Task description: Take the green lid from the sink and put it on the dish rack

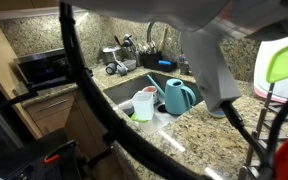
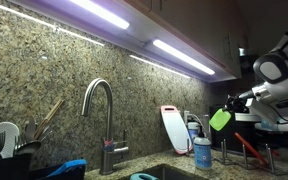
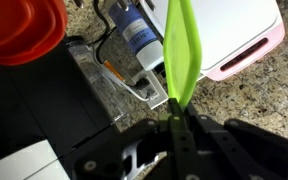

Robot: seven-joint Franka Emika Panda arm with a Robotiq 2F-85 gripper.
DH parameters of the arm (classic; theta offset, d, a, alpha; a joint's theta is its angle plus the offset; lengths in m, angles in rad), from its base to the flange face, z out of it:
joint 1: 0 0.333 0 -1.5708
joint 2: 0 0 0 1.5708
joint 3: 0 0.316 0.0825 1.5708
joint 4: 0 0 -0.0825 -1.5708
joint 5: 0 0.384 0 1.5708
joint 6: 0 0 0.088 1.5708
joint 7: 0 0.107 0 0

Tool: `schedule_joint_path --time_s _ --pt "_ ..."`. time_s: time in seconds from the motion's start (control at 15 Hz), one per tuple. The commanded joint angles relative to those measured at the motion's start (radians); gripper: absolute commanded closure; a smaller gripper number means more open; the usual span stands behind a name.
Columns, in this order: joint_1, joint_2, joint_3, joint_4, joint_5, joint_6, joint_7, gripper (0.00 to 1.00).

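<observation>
- Granite counter [image 1: 199, 135] surrounds the sink [image 1: 124, 86], centre of an exterior view.
- At four o'clock from it, the dish rack [image 1: 266, 122].
- Shut tight, the gripper [image 3: 176, 125] pinches the green lid [image 3: 180, 60], aloft at three o'clock.
- It looks light, thin and slick, so a rim pinch suits it.

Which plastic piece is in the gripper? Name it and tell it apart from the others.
The green lid, pinched edge-on in the shut gripper, held high; the teal jug and white cup stand down at the sink.
</observation>
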Motion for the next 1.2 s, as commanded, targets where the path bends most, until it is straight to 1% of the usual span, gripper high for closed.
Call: schedule_joint_path --time_s 0.0,0.2,0.27,0.53,0.6,1.13 --pt "0.029 0.055 -0.034 0.066 0.006 0.048 0.012 0.98" --pt "0.040 0.078 -0.056 0.089 0.006 0.050 0.024 0.98" --pt "0.041 0.063 -0.063 0.048 -0.007 0.002 0.010 0.93" --pt "0.044 0.075 -0.070 0.064 -0.007 0.007 0.011 0.93" --pt "0.044 0.075 -0.070 0.064 -0.007 0.008 0.011 0.98" --pt "0.074 0.108 -0.078 0.051 -0.076 -0.004 -0.011 0.98"
